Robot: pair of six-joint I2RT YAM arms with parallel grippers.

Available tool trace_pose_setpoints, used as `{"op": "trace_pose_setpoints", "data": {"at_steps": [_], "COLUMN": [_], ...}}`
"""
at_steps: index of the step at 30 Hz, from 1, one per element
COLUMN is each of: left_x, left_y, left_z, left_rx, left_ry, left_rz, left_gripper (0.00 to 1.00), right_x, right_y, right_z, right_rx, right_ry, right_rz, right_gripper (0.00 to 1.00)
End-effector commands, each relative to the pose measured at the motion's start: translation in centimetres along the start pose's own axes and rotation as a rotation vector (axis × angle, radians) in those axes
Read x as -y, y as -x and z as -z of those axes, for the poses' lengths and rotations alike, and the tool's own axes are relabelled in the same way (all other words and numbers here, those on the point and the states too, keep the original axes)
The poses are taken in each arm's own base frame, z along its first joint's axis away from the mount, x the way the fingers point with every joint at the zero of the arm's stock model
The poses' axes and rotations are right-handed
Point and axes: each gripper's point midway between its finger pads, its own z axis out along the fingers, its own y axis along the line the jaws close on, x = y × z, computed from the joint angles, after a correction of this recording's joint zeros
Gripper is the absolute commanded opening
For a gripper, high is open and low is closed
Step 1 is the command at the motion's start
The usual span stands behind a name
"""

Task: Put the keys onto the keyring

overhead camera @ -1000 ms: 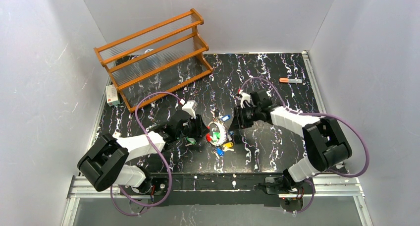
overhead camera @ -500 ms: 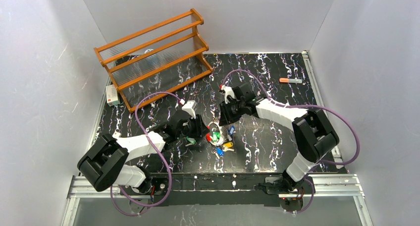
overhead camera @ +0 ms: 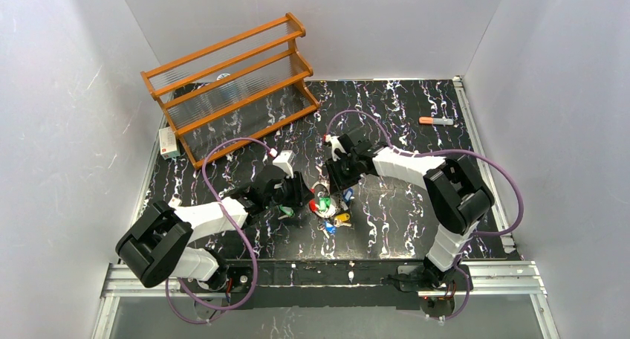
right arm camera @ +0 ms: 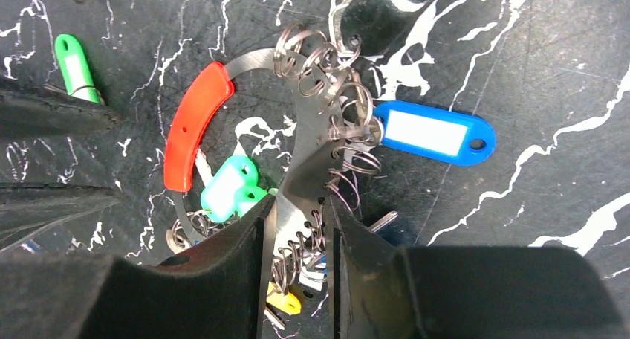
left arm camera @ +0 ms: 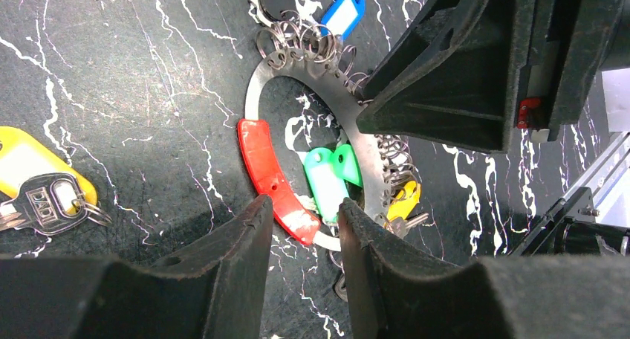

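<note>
The keyring point(overhead camera: 325, 203) lies on the table between both arms: a flat metal band point(left arm camera: 267, 86) with a red arc point(left arm camera: 264, 164), fringed with small wire loops. Green tags point(left arm camera: 327, 179) sit inside it and a blue tag point(right arm camera: 434, 133) lies beside it. Loose keys, yellow point(overhead camera: 340, 218) and blue point(overhead camera: 329, 227), lie just in front. My left gripper point(left arm camera: 303, 209) straddles the lower end of the red arc, both fingers hovering above the ring. My right gripper point(right arm camera: 301, 205) is part open over the metal band point(right arm camera: 312, 160). A yellow-tagged key point(left arm camera: 37, 175) lies left of the ring.
A wooden rack point(overhead camera: 230, 86) stands at the back left with a small white box point(overhead camera: 169, 142) beside it. An orange-capped marker point(overhead camera: 436, 120) lies at the back right. A single green tag point(right arm camera: 74, 68) lies near the left fingers. White walls enclose the table.
My right gripper swung left from beside the ring onto its upper right band. The blue tag shifted from the ring's top to its right side. The left arm stayed put.
</note>
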Motion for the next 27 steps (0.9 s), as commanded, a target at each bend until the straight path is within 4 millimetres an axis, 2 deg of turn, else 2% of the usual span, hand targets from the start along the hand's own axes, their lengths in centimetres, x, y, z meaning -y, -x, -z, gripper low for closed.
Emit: {"op": "trace_pose_setpoints", "data": {"at_steps": [1,9,22,27], "left_x": [0.4,0.4,0.6,0.6], "left_y": [1.0,1.0,1.4,1.6], "left_z": [0.5,0.5,0.8,1.1], "left_rx": [0.032,0.031,0.044,0.052], "left_ry": [-0.007,-0.006,-0.009,-0.006], "left_rz": [-0.008,-0.011,-0.013,-0.016], "left_gripper": [0.37,0.37,0.37,0.37], "right_x": [0.3,0.5,1.2,2.2], "right_y": [1.9,1.4,0.5,0.5], "right_z": [0.5,1.0,1.4,1.5], "right_rx": [0.044,0.045,0.035,0.035], "right_ry": [-0.04,-0.052,-0.095,-0.15], "right_rz": [0.022,0.027,0.01,0.019], "right_gripper": [0.39,0.39,0.18,0.18]}}
